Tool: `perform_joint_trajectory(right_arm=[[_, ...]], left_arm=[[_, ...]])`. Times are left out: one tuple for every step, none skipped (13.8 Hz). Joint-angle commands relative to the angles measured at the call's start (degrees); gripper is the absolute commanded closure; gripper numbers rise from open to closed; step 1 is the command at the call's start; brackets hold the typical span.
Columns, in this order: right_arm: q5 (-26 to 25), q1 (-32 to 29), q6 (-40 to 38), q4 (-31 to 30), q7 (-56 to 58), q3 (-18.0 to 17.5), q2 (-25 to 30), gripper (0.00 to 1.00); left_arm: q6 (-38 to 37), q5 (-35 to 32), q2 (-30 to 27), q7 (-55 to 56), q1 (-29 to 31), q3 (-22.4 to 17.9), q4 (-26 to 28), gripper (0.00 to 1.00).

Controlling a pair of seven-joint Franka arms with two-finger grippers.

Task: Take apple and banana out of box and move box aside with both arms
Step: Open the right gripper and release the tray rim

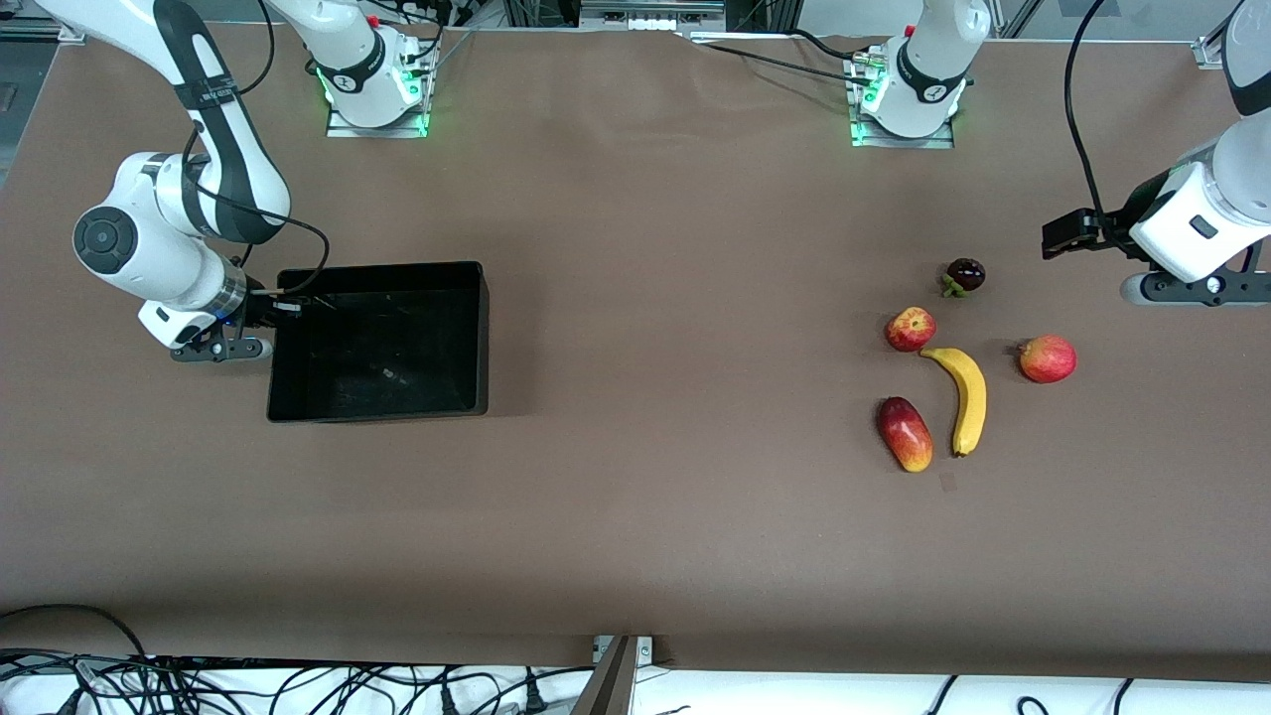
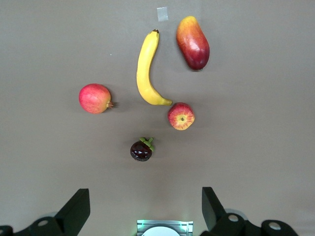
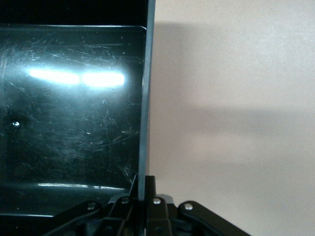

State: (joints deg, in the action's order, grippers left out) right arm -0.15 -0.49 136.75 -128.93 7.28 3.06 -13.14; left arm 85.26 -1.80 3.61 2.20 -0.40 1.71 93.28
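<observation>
The black box point(image 1: 397, 343) sits on the table toward the right arm's end. My right gripper point(image 1: 266, 310) is shut on the box's end wall point(image 3: 146, 98), one finger inside and one outside point(image 3: 146, 189). The yellow banana point(image 1: 969, 399) and the small streaked apple point(image 1: 911, 329) lie touching, toward the left arm's end. Both show in the left wrist view, the banana point(image 2: 146, 69) and the apple point(image 2: 181, 116). My left gripper point(image 1: 1187, 288) is open and empty point(image 2: 142, 209). It hangs high over the table, beside the fruits at the left arm's end.
A red-yellow mango point(image 1: 905, 434) lies beside the banana. A larger red round fruit point(image 1: 1048, 358) lies toward the left arm's end. A dark mangosteen point(image 1: 965, 275) lies farther from the front camera than the apple. The arm bases stand along the table's back edge.
</observation>
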Motion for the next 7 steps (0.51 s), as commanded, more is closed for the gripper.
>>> perform_joint_trajectory(right_arm=[[1.2, 0.1, -0.1, -1.6, 1.1, 0.3, 0.2, 0.96], [1.3, 0.1, -0.4, -1.2, 0.6, 0.3, 0.3, 0.54], [1.2, 0.1, -0.7, -0.5, -0.2, 0.3, 0.6, 0.13], [1.2, 0.1, -1.4, 0.5, -0.1, 0.0, 1.3, 0.00], [1.2, 0.2, -3.5, 2.4, -0.1, -0.2, 2.0, 0.00], [1.2, 0.3, -7.5, 5.9, -0.1, -0.3, 2.2, 0.00], [1.1, 0.4, -14.2, 11.9, -0.1, -1.3, 2.2, 0.00]], left_arm=[[0.3, 1.0, 0.2, 0.1, -0.3, 0.3, -0.1, 0.00], [0.3, 1.0, 0.1, 0.1, -0.2, 0.3, -0.1, 0.00], [0.3, 1.0, 0.1, 0.1, -0.2, 0.3, -0.1, 0.00], [0.3, 1.1, 0.2, 0.1, -0.2, 0.3, -0.1, 0.00], [0.6, 1.0, 0.3, 0.1, -0.2, 0.3, -0.2, 0.00], [1.5, 1.0, 0.6, 0.1, -0.2, 0.3, -0.2, 0.00], [1.7, 0.8, 1.0, 0.1, -0.2, 0.3, -0.5, 0.00]])
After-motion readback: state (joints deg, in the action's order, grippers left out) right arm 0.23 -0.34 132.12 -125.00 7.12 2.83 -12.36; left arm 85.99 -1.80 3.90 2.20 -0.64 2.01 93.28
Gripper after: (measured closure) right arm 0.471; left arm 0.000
